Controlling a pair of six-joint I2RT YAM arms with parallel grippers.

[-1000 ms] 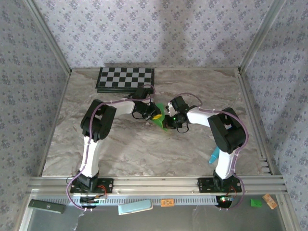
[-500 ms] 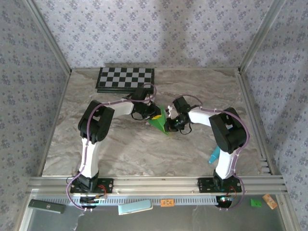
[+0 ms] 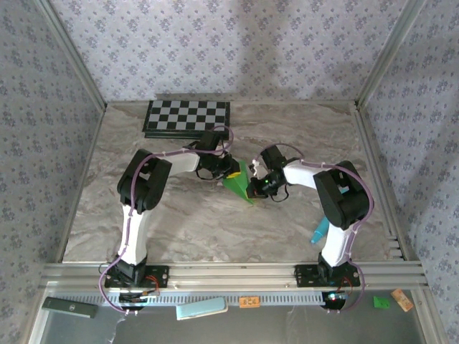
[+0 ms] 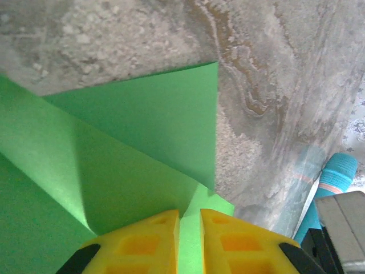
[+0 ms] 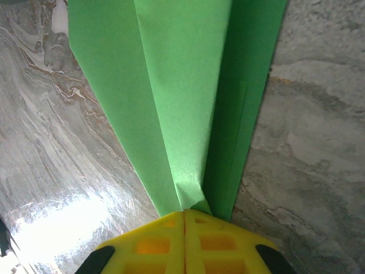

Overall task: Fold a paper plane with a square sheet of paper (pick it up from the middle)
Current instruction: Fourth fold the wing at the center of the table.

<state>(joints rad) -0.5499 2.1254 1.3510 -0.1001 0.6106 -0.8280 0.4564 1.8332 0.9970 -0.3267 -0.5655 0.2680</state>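
Observation:
The green paper (image 3: 239, 185), folded into a pointed wedge with a centre crease, lies on the middle of the table between both grippers. My left gripper (image 3: 231, 172) is at its upper left side. In the left wrist view the yellow fingers (image 4: 148, 240) stand a narrow slit apart, my left gripper (image 4: 189, 212) part open at the paper (image 4: 142, 131). My right gripper (image 3: 257, 188) is at the paper's right side. In the right wrist view my right gripper (image 5: 184, 212) is pinched shut on the creased end of the paper (image 5: 182, 85), and the folds fan away from it.
A black-and-white checkerboard (image 3: 187, 117) lies at the back left of the marble table (image 3: 179, 215). A teal marker (image 3: 320, 233) lies by the right arm's base, and the marker (image 4: 336, 174) also shows low right in the left wrist view. Patterned walls close three sides.
The paper has turned from lying mostly hidden under the grippers to showing as a plain green triangle. The right wrist has shifted slightly right and turned; the left gripper has barely moved.

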